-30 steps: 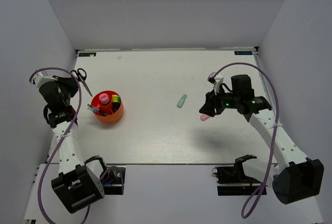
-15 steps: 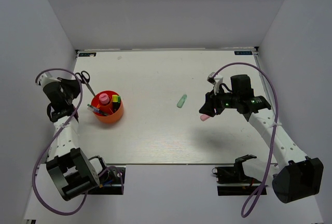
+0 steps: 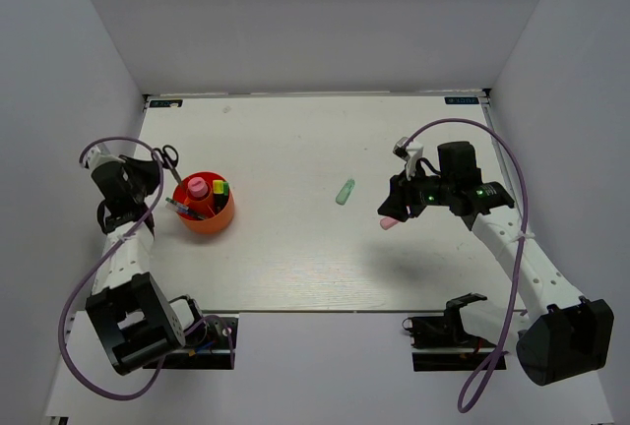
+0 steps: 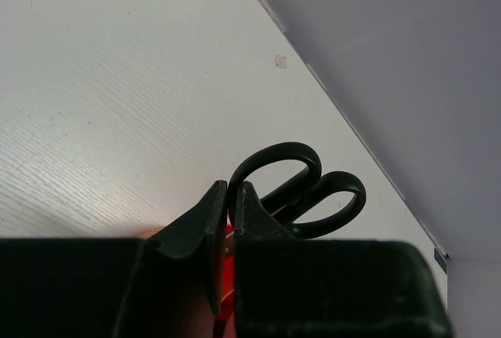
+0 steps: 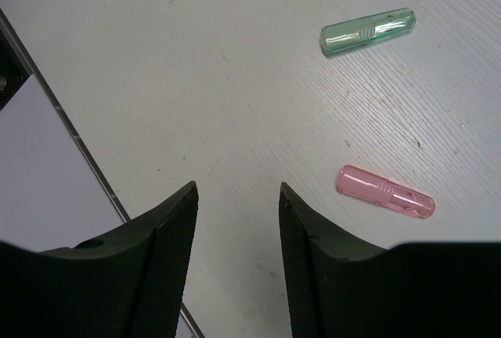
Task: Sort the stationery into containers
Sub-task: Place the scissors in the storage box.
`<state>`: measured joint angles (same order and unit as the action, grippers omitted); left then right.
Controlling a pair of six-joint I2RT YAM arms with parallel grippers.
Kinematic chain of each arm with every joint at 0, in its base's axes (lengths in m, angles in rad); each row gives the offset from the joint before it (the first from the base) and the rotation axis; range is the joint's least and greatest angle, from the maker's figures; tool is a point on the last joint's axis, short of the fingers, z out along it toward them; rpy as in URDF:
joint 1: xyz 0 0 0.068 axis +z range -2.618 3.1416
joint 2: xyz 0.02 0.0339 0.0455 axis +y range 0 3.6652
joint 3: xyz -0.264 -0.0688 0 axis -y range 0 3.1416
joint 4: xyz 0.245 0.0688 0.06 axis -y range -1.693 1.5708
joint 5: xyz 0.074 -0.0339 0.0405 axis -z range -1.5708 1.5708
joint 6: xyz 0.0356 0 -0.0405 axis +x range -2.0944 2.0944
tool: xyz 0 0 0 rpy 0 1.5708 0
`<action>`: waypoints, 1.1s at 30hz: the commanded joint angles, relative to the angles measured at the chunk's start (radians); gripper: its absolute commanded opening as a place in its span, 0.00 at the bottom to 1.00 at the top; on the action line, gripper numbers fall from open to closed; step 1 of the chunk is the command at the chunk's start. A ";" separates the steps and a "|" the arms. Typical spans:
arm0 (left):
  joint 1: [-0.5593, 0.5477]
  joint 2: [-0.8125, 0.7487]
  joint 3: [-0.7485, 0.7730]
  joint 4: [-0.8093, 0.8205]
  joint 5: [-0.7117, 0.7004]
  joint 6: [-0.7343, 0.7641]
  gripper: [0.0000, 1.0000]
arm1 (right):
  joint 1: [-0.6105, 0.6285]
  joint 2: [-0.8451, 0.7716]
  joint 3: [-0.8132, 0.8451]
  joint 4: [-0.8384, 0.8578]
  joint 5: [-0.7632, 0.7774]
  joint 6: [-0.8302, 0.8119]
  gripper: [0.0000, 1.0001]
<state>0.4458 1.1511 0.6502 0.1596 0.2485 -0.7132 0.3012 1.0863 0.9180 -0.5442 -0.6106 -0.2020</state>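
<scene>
My left gripper (image 3: 156,171) is shut on the black-handled scissors (image 3: 169,156), just left of the red-orange cup (image 3: 209,218). In the left wrist view the jaws (image 4: 231,193) pinch one handle loop of the scissors (image 4: 301,189), and a strip of the cup (image 4: 226,271) shows between the fingers; the blades are hidden. The cup holds several pens and markers. On the right, my right gripper (image 3: 400,206) hangs open over the table with nothing between its fingers (image 5: 235,197). A pink highlighter (image 5: 385,192) lies just beside it and a pale green highlighter (image 5: 368,32) farther off.
White walls close in the table on the left, back and right. The left arm works near the left wall (image 3: 89,81). The table's near edge (image 5: 70,131) shows in the right wrist view.
My left gripper has carried the scissors right and nearer, closer to the cup. The right arm and both highlighters have not moved.
</scene>
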 commanded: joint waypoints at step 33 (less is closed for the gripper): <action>-0.039 -0.214 0.117 -0.203 -0.014 0.051 0.13 | -0.010 -0.020 -0.008 0.013 -0.005 -0.010 0.61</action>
<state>0.4152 0.9977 0.7120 -0.0082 0.2054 -0.6571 0.2966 1.0851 0.9180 -0.5495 -0.6159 -0.2134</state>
